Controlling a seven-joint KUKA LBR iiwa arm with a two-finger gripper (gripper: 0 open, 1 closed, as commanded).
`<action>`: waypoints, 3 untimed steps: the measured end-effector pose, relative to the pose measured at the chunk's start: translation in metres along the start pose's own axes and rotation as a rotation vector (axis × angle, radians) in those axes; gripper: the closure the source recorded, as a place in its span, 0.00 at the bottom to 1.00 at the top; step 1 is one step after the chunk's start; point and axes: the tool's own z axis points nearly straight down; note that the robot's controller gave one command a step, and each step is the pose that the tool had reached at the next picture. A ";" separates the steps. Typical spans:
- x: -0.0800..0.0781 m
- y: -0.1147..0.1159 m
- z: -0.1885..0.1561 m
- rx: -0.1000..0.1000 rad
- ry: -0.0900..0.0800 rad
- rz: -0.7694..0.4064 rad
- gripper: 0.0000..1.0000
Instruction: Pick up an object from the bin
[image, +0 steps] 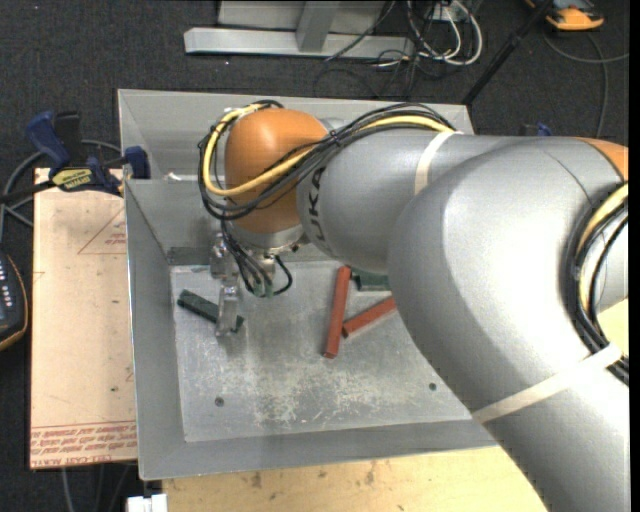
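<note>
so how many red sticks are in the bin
2. The long red stick lies central in the bin; the short red stick angles off its lower end, toward the arm. Others may be hidden under the arm.

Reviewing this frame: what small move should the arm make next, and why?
Probably ease the hand down onto the dark green flat bar: the hand hangs at that bar's right end in the view, no grasp shows yet, and the two red-brown sticks lie apart, further right.
</note>
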 end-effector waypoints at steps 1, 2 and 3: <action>0.000 0.002 -0.001 -0.002 -0.001 0.000 1.00; 0.007 0.009 -0.125 -0.005 -0.010 -0.012 1.00; 0.020 -0.043 -0.244 0.000 -0.009 -0.649 1.00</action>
